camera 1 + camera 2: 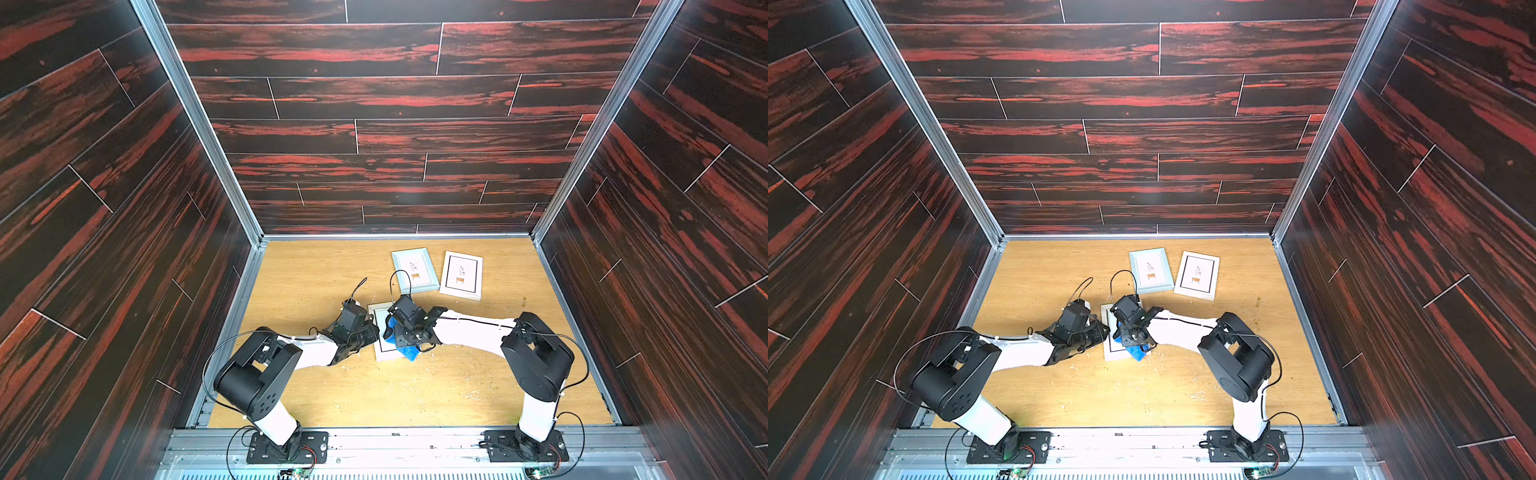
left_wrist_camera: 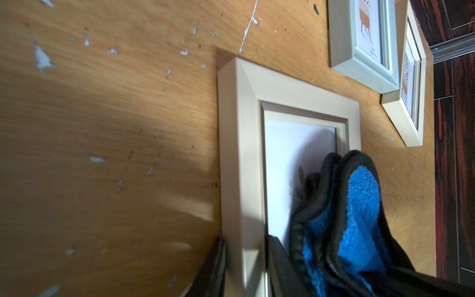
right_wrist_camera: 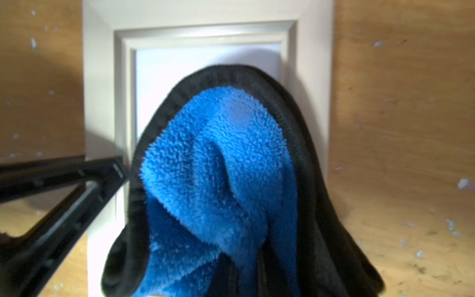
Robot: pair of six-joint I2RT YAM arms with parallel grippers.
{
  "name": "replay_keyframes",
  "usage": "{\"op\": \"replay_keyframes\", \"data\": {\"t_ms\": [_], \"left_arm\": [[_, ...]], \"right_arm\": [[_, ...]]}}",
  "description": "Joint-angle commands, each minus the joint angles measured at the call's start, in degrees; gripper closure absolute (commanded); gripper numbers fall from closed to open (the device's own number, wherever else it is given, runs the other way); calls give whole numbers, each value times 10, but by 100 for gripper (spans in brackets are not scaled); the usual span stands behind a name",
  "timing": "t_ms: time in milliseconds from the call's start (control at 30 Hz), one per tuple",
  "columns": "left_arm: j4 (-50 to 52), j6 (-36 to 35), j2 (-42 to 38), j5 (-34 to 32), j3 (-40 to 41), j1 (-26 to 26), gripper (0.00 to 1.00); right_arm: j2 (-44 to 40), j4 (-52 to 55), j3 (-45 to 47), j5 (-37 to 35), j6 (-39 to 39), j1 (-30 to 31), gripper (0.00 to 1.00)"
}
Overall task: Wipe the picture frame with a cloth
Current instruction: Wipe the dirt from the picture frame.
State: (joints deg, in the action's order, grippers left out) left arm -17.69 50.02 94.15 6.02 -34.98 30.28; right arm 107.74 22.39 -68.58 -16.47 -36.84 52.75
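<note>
You've got a bright blue cloth (image 3: 218, 159) with black trim. Your picture frame (image 2: 241, 154) is plain beige with a white insert. You also see a pale blue-grey frame (image 1: 415, 271) and a white frame (image 1: 461, 275) with a black inner line. The table (image 1: 316, 274) is tan wood grain with white flecks. The walls (image 1: 374, 95) are dark planks streaked red.

The picture frame (image 1: 377, 311) lies flat and face up near the middle of the table (image 1: 316, 390), its long sides running roughly toward the far edge. It has a wide, pale cream border around a white picture with a thin black line. My left gripper (image 2: 245, 259) pinches its left long side. The cloth (image 3: 218, 167), bright blue and fluffy with black trim, is bunched in my right gripper (image 1: 402, 340). It rests on the glass and spills over the frame's near right corner.
</note>
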Motion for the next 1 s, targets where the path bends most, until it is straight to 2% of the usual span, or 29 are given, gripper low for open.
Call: {"op": "replay_keyframes", "data": {"t_ms": [0, 133, 200, 333, 500, 600, 733, 867, 967], "left_arm": [[129, 3, 32, -10, 35, -3, 71], [130, 3, 31, -10, 35, -4, 71], [129, 3, 33, -9, 35, -3, 71], [124, 3, 35, -7, 36, -4, 71], [125, 3, 37, -8, 34, -3, 71], [128, 2, 36, -8, 33, -3, 71], [128, 3, 34, -8, 35, -4, 71], [124, 2, 42, -4, 33, -3, 71], [122, 0, 45, -1, 31, -4, 71]], "right_arm": [[29, 23, -40, 11, -3, 36, 100], [34, 43, -45, -17, -8, 37, 100], [23, 53, -22, -37, -8, 13, 100], [-9, 25, 32, -28, 2, -20, 100], [10, 12, -10, 4, -2, 21, 100], [40, 41, -57, -5, -3, 47, 100], [25, 68, -35, -51, -4, 24, 100], [-8, 42, 13, -40, 14, -11, 100], [8, 41, -14, -52, 22, -12, 100]]}}
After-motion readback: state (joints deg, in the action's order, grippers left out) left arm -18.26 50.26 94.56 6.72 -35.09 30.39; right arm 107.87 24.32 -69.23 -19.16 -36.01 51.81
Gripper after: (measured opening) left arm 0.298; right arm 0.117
